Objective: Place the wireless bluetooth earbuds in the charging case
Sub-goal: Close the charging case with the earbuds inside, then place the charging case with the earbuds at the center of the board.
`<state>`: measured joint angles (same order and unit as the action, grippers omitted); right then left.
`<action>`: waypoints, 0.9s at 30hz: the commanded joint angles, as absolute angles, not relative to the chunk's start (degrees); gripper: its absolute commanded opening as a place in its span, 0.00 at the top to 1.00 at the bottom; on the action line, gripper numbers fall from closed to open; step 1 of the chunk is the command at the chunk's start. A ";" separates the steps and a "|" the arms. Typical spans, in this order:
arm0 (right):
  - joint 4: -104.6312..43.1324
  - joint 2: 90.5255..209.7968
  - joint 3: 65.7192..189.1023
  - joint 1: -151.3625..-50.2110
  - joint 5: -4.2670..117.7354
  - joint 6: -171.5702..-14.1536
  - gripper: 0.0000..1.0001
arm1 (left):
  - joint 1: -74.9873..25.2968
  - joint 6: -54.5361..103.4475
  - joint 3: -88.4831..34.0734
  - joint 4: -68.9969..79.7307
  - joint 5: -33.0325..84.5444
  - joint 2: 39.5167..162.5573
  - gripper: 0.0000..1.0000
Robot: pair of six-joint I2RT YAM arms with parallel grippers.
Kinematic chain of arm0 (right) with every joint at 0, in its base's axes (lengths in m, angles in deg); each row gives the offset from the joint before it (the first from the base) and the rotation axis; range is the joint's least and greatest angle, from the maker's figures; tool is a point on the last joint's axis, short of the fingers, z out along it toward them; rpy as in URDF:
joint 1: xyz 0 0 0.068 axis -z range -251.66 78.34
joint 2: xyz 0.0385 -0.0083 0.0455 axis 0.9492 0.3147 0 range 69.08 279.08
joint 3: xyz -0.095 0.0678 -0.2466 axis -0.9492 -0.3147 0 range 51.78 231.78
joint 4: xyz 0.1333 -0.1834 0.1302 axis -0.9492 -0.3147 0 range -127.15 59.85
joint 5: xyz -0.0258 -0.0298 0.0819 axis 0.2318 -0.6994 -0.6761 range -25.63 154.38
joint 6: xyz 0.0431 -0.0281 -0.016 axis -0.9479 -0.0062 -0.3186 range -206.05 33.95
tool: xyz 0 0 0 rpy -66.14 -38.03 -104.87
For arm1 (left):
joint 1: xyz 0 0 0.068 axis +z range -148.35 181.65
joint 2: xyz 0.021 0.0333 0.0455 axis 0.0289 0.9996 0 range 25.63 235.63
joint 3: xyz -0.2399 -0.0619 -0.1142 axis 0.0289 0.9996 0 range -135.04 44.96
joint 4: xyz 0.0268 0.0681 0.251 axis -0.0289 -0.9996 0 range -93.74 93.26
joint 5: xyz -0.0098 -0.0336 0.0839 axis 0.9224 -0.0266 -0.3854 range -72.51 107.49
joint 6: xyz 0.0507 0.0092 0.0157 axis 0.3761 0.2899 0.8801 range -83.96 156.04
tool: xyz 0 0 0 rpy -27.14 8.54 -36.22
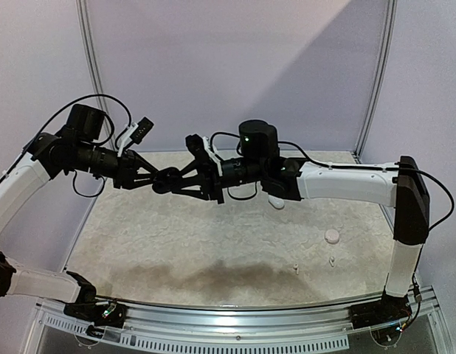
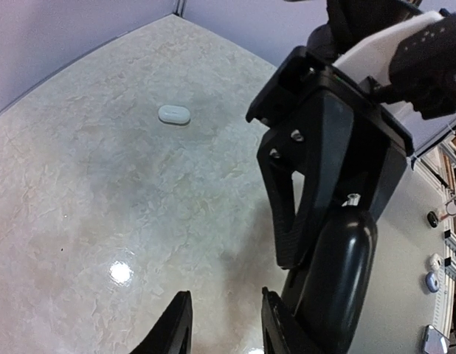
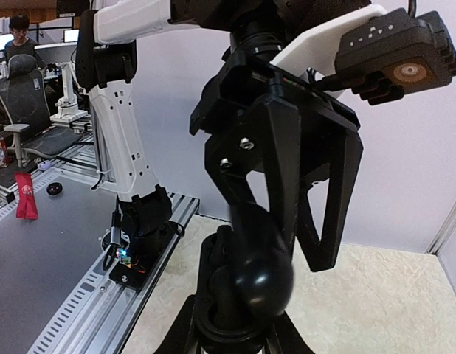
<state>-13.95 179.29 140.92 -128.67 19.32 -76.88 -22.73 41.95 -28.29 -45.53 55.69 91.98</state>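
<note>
Left hand (image 1: 159, 180) raised mid-air over desk (image 1: 139, 243), tips against black case (image 1: 166, 181); whether gripping it cannot be told. Right hand (image 1: 176, 181) meeting it from the right, clenched on same case. White case (image 1: 277, 202) on desk under right arm. Two white buds (image 1: 295, 269) lying near right, loose, apart; round white piece (image 1: 332, 235) just beyond.

A black pebble-like charging case (image 1: 163, 181) is held aloft at centre; two tiny white earbuds (image 1: 295, 268) are seen lying front right.
</note>
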 commanded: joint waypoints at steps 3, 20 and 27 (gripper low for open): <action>-15.93 181.21 143.87 -128.88 21.63 -77.47 1.00 | -25.46 47.22 -30.54 -48.72 55.45 92.11 0.68; -26.94 185.92 143.30 -120.58 39.15 -110.76 1.00 | -16.39 41.90 -30.30 -47.81 39.29 84.49 0.23; -35.10 195.73 145.63 -118.77 37.25 -131.73 1.00 | -11.22 32.85 -21.27 -44.09 39.80 79.08 0.08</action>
<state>-28.48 190.38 144.50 -118.60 36.61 -114.43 -13.57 39.91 -25.54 -46.23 40.04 80.39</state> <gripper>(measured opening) 0.237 0.908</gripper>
